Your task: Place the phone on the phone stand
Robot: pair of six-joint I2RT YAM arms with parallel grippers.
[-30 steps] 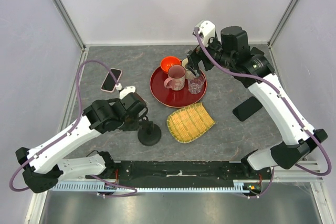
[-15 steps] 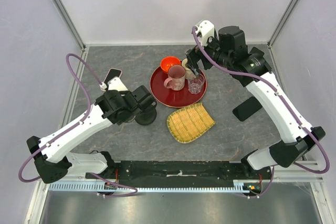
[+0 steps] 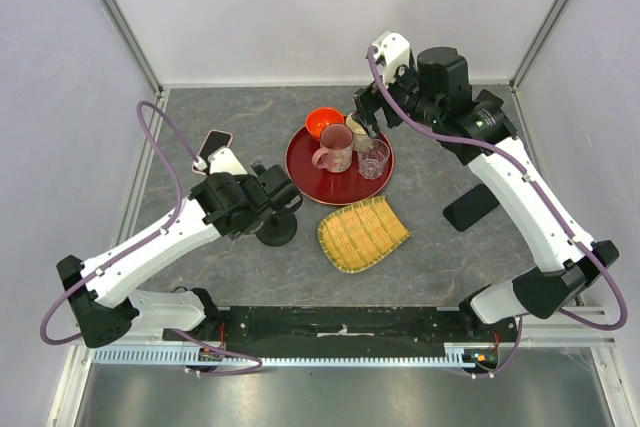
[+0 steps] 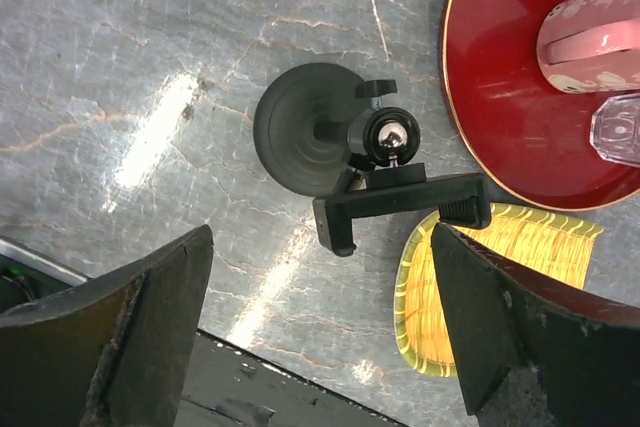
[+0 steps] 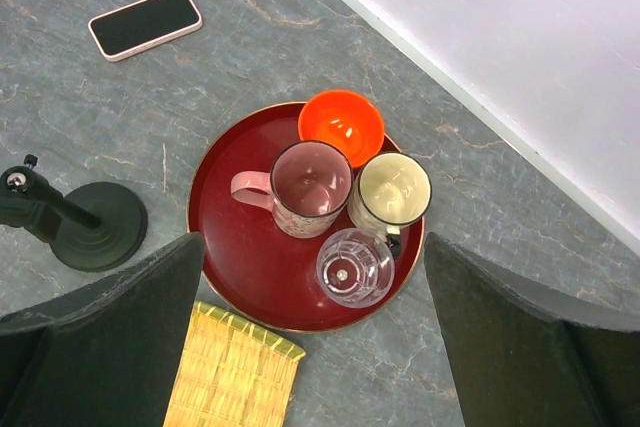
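The phone (image 5: 145, 23), pink-cased with a black screen, lies flat at the table's far left; in the top view the left arm covers part of the phone (image 3: 214, 139). The black phone stand (image 3: 277, 228) stands on its round base (image 4: 312, 129), its clamp (image 4: 400, 203) empty. My left gripper (image 4: 320, 239) hovers open just above the stand, touching nothing. My right gripper (image 5: 312, 247) hangs open above the red tray, holding nothing.
A red tray (image 3: 345, 188) carries an orange bowl (image 3: 324, 123), a pink mug (image 3: 335, 147), a cream mug (image 3: 358, 132) and a clear glass (image 3: 373, 159). A yellow bamboo mat (image 3: 362, 234) lies right of the stand. A black block (image 3: 470, 209) sits at the right.
My left gripper carried the stand up and left toward the phone, set it down, then opened and let go. The right arm barely moved.
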